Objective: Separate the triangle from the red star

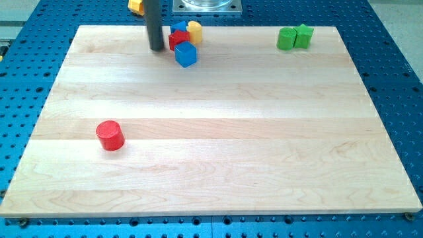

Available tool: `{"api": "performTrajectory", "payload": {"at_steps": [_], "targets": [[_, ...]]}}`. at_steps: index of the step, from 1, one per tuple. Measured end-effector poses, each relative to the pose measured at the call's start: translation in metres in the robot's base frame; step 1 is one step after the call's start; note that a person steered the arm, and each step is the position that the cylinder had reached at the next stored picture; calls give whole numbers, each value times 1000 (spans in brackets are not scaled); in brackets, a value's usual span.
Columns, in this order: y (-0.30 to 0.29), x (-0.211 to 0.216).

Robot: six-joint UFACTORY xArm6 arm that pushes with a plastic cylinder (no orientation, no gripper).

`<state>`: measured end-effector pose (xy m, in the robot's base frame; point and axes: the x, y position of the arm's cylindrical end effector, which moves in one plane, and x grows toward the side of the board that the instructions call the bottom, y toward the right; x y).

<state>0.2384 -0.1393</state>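
A: Nearest the camera sits the red cylinder, alone and well apart from everything else; not part of this step.

B: Where is the task's thing?

A: Red star sits at the view's top edge of the wooden board. A blue block, likely the triangle, touches it on its top side; shape hard to confirm. Yellow block touches the star's right, blue cube just below it. Two green blocks lie well to the star's right. Another yellow block lies off the board, up-left of the star.

B: Tool?

A: My tip is a bare rod, holding nothing, just left of the star; contact cannot be told.

B: How to do it well?

A: Judgement: the cluster is tight, so a push from here would likely drag the star along. Better to enter between star and triangle, then push the triangle alone. Board edge is close; the triangle could slip off.
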Motion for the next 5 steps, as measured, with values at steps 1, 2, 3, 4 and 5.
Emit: {"api": "performTrajectory", "payload": {"at_steps": [1, 2, 3, 4, 5], "targets": [[1, -36], [76, -26], [154, -20], [190, -11], [127, -39]]}}
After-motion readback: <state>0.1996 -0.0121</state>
